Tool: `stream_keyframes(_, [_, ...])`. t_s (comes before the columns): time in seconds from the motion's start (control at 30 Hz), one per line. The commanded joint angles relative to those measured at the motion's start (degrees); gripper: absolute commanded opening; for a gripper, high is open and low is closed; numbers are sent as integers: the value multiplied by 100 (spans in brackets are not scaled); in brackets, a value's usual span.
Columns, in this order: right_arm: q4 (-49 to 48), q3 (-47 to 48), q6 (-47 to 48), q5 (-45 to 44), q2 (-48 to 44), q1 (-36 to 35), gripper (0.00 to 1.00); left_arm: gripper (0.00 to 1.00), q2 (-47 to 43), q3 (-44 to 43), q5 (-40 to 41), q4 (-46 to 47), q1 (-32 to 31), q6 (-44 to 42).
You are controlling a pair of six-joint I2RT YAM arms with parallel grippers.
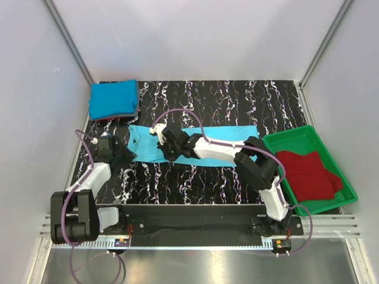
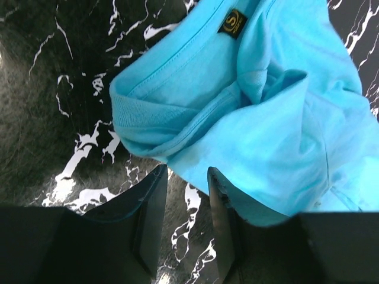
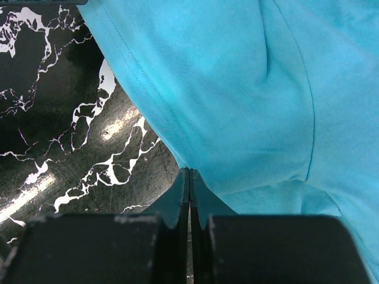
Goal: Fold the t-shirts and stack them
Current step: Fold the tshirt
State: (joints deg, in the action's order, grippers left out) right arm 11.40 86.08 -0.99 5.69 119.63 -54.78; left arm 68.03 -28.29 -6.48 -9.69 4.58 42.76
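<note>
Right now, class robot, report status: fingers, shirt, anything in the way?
Left fingers open beside the collar. Right fingers shut, pinching turquoise t-shirt hem. Shirt stretched out, not yet stacked. Nothing blocking seen.

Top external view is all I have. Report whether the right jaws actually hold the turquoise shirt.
Observer: The right wrist view shows the right jaws shut, with the edge of the turquoise shirt pinched at their tips.
Operator: Now give me the left jaws.
Observer: The left wrist view shows them open, with the shirt's rolled collar lying just ahead of the gap and not gripped.
Operator: Name something that confirms that is the neck end.
Observer: A small dark neck label with a gold mark shows just past the collar.
</note>
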Motion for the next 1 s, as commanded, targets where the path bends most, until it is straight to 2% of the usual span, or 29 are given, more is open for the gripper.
stream_keyframes(0.0, [-252,-39,-85,177,-353,-85,0,39,140,70,165,424,-27,65])
stream_keyframes(0.3, [-358,-118,-129,222,-371,-76,0,38,412,104,349,556,-203,100])
stream_keyframes(0.37, [-366,-136,-138,230,-379,-76,0,33,474,131,306,722,-212,136])
stream_keyframes(0.5, [-375,-223,-147,230,-441,-76,0,12,571,35,235,662,-247,118])
stream_keyframes(0.63, [-410,-285,-138,178,-494,-76,0,0,395,-53,419,372,-335,101])
stream_keyframes(0.97, [-437,-399,-208,239,-625,-76,0,0,281,-370,832,-384,-572,56])
